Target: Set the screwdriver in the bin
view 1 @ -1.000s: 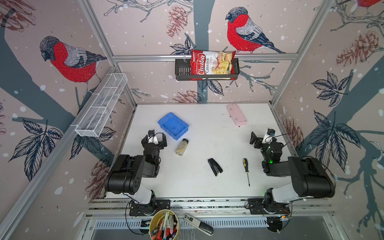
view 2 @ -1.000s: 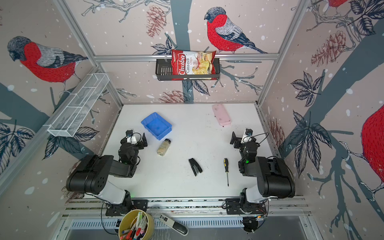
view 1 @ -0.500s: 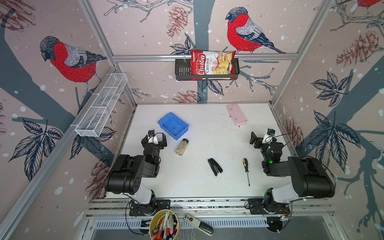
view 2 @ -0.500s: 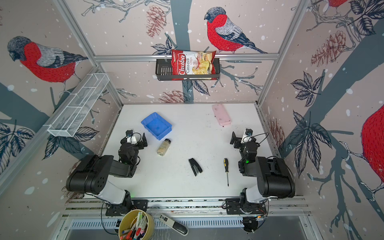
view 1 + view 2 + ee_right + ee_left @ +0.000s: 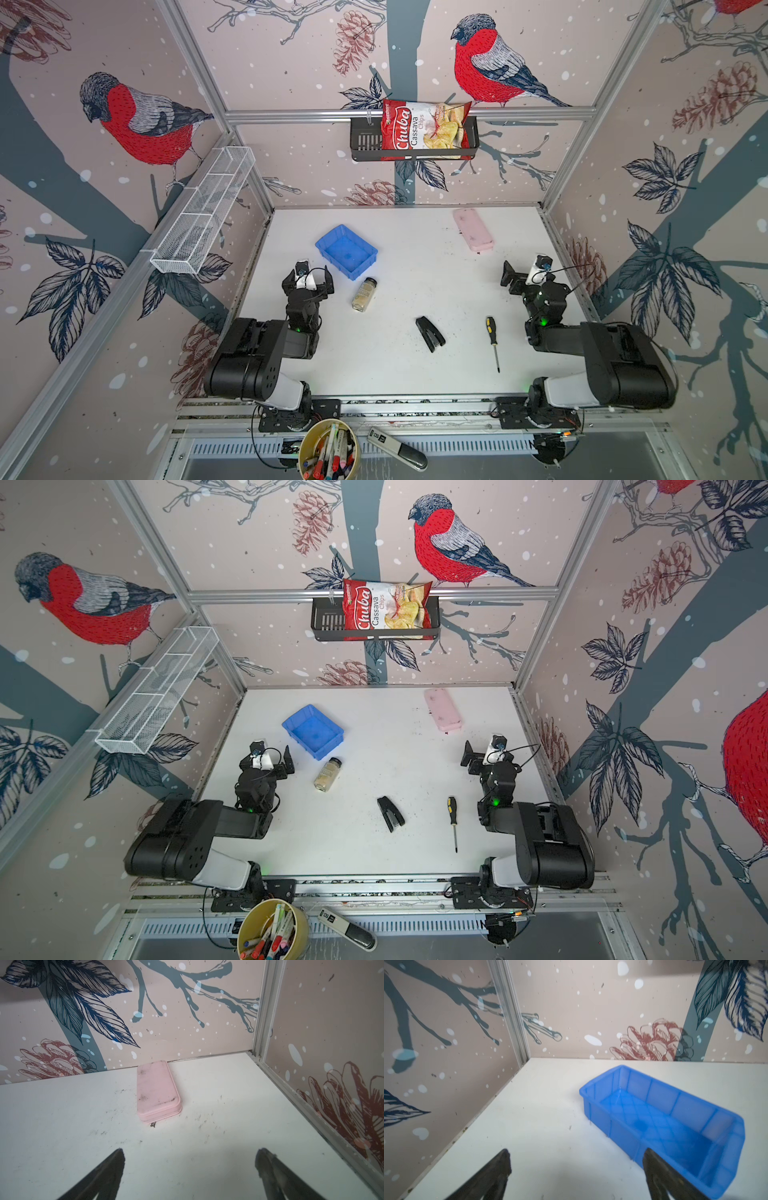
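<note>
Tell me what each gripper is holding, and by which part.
Nothing is held. The left gripper and right gripper both stand open and empty; the screwdriver lies untouched on the table.

In both top views the bottom edge cuts through the marker cup (image 5: 308, 442) at six o'clock. The tip of the screwdriver (image 5: 491, 330) is too small to tell its type, and the label on the spice jar (image 5: 364, 294) is too small to read. The front wall of the rack (image 5: 365, 141) hides the lower edge of the chips bag (image 5: 424, 124). In the left wrist view the bin (image 5: 654, 1093) is blurred at its five-o'clock corner and partly behind the left gripper (image 5: 576, 1150), which runs off the bottom edge. The right gripper (image 5: 190, 1150) does the same in its own view.
</note>
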### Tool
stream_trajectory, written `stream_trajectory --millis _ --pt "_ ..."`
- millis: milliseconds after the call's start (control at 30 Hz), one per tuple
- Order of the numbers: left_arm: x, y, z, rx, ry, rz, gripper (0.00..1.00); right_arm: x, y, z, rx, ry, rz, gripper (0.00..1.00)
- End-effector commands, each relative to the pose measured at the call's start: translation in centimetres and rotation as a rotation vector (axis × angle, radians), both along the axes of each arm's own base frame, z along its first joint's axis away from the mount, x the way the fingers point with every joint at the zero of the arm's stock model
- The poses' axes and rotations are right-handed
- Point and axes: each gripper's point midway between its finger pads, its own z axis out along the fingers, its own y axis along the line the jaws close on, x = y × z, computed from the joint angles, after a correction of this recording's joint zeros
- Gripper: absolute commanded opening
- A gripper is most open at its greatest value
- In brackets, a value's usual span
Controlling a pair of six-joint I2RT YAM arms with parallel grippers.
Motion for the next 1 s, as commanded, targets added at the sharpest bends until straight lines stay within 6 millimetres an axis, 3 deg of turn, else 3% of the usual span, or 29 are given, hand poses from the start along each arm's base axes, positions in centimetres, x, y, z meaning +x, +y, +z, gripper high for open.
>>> stream_trajectory --millis 0,167,300,533,700,967 --pt "-0.4 -0.2 2.0 0.039 -0.036 0.014 0.97 -0.3 0.2 0.3 -0.006 0.028 -0.009 1.0" --pt "-0.5 -3.9 4.2 0.148 0.001 -0.134 0.98 -0.9 2.7 1.9 -0.056 0.069 0.044 0.99" --pt "-1.3 -7.4 5.5 0.138 0.026 -0.288 0.97 -1.6 5.3 3.6 -0.087 0.089 0.083 0.99" --pt "-5.2 -15.0 6.4 0.088 0.068 -0.691 0.98 -3.6 6.1 5.0 0.104 0.188 0.007 1.0" --pt "-8.1 -18.3 7.2 0.09 0.068 -0.859 0.97 -5.9 7.0 4.3 0.183 0.281 0.021 1.0" --pt "-11.0 -22.4 6.5 0.187 0.13 -1.028 0.98 -8.5 8.0 1.4 0.242 0.43 -0.03 1.0"
